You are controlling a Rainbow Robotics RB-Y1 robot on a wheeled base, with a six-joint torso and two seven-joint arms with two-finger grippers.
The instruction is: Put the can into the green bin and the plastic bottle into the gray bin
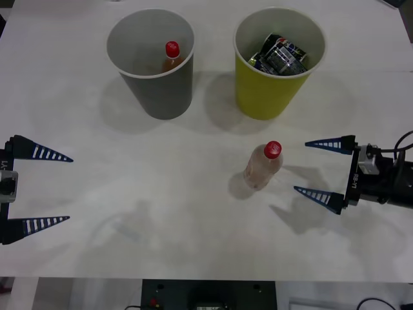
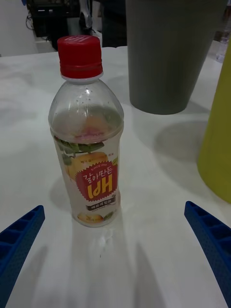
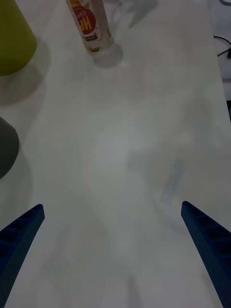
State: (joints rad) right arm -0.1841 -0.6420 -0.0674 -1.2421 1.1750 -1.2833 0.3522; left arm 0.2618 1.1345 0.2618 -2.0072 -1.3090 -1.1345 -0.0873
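Observation:
The plastic bottle (image 1: pixel 263 166) (image 2: pixel 89 139) (image 3: pixel 94 29) stands upright on the white table, with a red cap, pale pinkish contents and a fruit label. My right gripper (image 1: pixel 301 166) (image 2: pixel 113 208) is open just to its right, level with it and not touching it. The green bin (image 1: pixel 264 97) (image 2: pixel 219 154) (image 3: pixel 12 38) stands behind the bottle and holds dark crumpled cans (image 1: pixel 281 55). To its left is the gray bin (image 1: pixel 164 90) (image 2: pixel 168 53) (image 3: pixel 6 149). My left gripper (image 1: pixel 71 189) (image 3: pixel 111 207) waits open at the table's left side.
A red-capped bottle with amber contents (image 1: pixel 171 57) leans inside the gray bin. The white table (image 1: pixel 161 194) is bare between the two grippers except for the plastic bottle. Its front edge runs just below them.

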